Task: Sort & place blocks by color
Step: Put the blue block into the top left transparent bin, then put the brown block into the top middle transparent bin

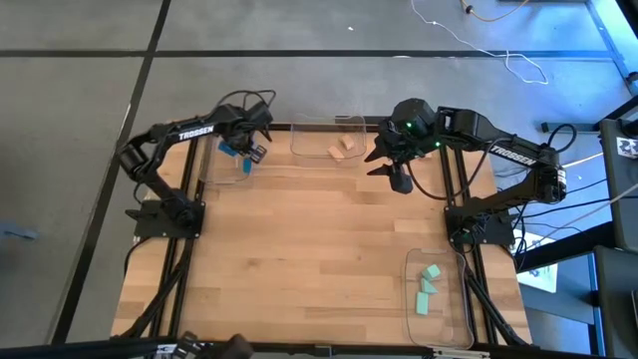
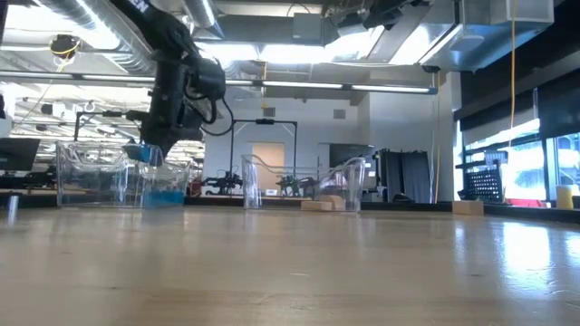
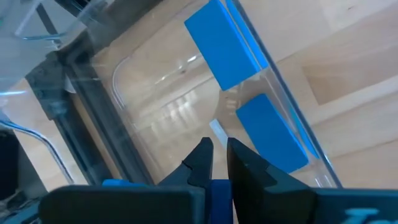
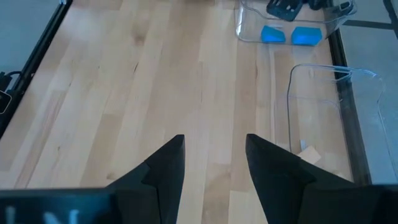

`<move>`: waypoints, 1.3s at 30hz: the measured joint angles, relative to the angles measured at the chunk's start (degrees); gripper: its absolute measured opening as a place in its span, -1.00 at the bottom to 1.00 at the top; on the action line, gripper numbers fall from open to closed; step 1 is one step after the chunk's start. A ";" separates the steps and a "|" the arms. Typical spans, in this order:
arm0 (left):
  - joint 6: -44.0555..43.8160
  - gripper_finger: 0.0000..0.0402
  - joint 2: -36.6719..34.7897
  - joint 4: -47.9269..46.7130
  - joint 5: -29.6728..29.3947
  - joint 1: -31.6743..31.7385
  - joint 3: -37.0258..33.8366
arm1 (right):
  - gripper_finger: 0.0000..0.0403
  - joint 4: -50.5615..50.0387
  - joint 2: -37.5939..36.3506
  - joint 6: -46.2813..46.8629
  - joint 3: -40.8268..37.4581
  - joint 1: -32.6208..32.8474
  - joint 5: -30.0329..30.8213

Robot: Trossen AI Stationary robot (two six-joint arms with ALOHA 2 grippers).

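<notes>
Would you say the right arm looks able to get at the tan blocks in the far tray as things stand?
Probably yes: the right tool, open and empty, hovers just beside the open-topped tray holding the tan blocks, with nothing between.

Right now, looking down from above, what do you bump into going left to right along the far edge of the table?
Left gripper over the tray with blue blocks → tray with tan blocks → right gripper.

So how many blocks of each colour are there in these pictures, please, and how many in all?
Blue blocks: 3, one of them in the left claw
Mint green blocks: 3
Tan wood blocks: 3, two close together in the far tray and one on the table
Total: 9
</notes>
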 joint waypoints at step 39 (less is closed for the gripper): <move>13.61 -0.76 -15.33 7.98 9.82 0.12 0.00 | -0.15 -19.10 6.90 64.49 0.12 -20.55 32.61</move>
